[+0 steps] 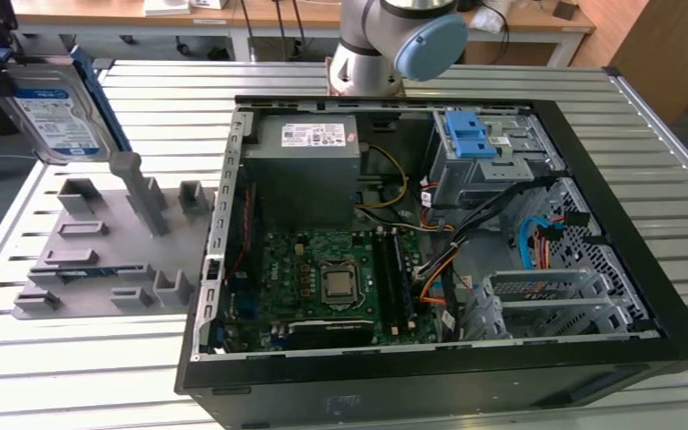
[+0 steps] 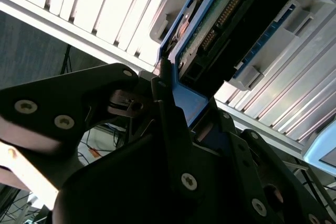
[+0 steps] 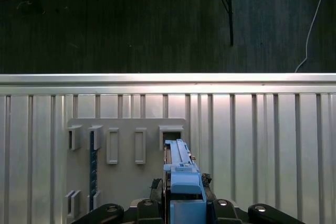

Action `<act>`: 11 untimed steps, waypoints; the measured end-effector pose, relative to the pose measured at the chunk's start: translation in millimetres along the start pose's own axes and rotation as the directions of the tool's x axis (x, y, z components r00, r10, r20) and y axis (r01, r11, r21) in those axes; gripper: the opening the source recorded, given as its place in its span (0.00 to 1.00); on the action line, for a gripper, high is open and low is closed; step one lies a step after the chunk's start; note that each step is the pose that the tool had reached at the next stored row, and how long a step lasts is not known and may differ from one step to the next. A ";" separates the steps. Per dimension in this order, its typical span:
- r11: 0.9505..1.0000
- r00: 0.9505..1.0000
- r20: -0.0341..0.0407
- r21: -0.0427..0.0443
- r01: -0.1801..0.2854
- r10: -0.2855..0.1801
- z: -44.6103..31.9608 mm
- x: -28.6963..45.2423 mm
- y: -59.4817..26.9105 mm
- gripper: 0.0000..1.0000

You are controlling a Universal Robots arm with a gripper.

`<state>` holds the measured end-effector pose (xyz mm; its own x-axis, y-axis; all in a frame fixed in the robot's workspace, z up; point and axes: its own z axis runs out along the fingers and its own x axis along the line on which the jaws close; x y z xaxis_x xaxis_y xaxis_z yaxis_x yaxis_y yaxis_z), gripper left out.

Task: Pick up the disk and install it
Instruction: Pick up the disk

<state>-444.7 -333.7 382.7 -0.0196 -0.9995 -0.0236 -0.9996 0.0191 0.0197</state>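
The gripper (image 3: 184, 204) is clenched on the disk (image 1: 55, 112), holding it upright above the grey rack (image 1: 105, 255), clear of its slots. Pick-up looks done. Installation in the open computer case (image 1: 440, 383) beside the rack is not yet done.

Even, fairly bright overhead light fills the exterior view, leaving soft shadows inside the computer case (image 1: 440, 378). In both wrist views the ribbed worktop (image 3: 262, 129) (image 2: 105, 9) glares near white. The floor (image 3: 131, 24) is dim, and in the second wrist view the gripper (image 2: 189, 111) is a black silhouette.
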 end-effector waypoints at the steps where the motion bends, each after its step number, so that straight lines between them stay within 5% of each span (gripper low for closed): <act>1: 1.000 1.000 0.000 0.000 0.000 0.000 -1.3 0.0 0.0 0.37; 11: 1.000 1.000 0.000 0.002 0.000 0.000 -14.5 -0.4 0.3 0.37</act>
<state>-444.7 -333.7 397.3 -0.0195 -0.9995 -0.0236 -0.9997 0.0191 0.0178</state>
